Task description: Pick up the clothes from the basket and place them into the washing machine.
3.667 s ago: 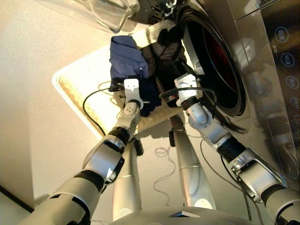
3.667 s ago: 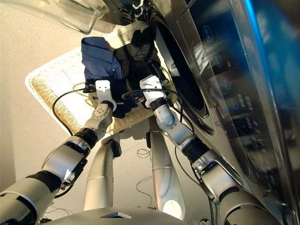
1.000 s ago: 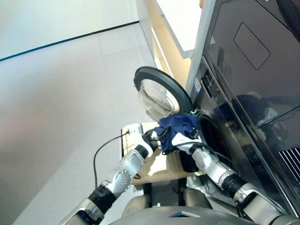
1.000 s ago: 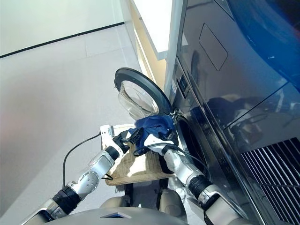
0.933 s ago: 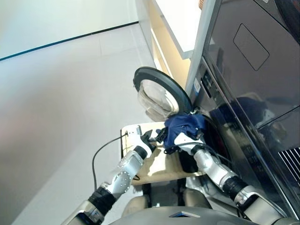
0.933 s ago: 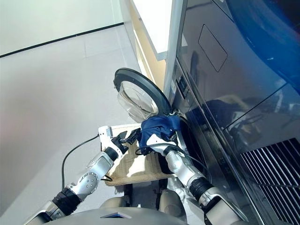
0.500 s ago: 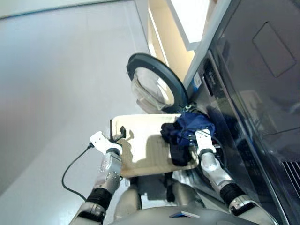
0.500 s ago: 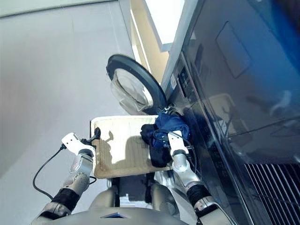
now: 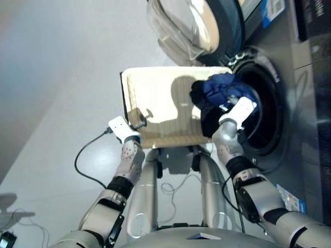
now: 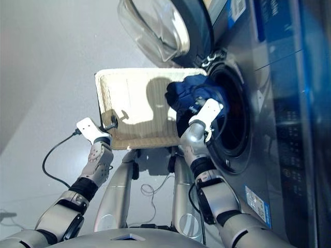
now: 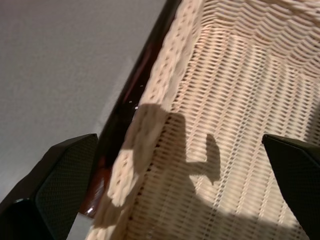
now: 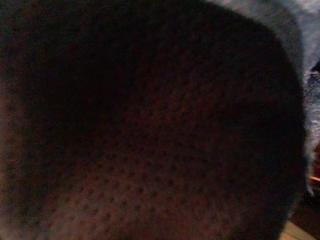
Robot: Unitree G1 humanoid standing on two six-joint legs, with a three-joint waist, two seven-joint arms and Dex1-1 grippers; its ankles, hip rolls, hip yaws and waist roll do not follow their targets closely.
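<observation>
The cream woven basket (image 9: 155, 90) lies in front of the washing machine (image 9: 305, 103), beside its round drum mouth (image 9: 266, 116). A bundle of clothes, navy blue (image 9: 214, 89) above and black (image 9: 208, 123) hanging below, is held up at the basket's right edge against the drum mouth. My right gripper (image 9: 226, 105) is buried in this bundle and shut on it; dark cloth (image 12: 150, 120) fills the right wrist view. My left gripper (image 9: 143, 118) is open over the basket's near left corner, its fingers (image 11: 65, 165) wide apart above the rim (image 11: 165, 85), holding nothing.
The black-rimmed glass door (image 9: 194, 23) stands swung open above the basket's far edge. A black cable (image 9: 83, 163) loops from my left wrist down towards the floor. A dark support (image 11: 127, 95) shows under the basket's rim.
The camera has tilted down. My left gripper has let go of the navy cloth and drawn back to the basket's near left corner. My right gripper keeps the bundle at the drum mouth.
</observation>
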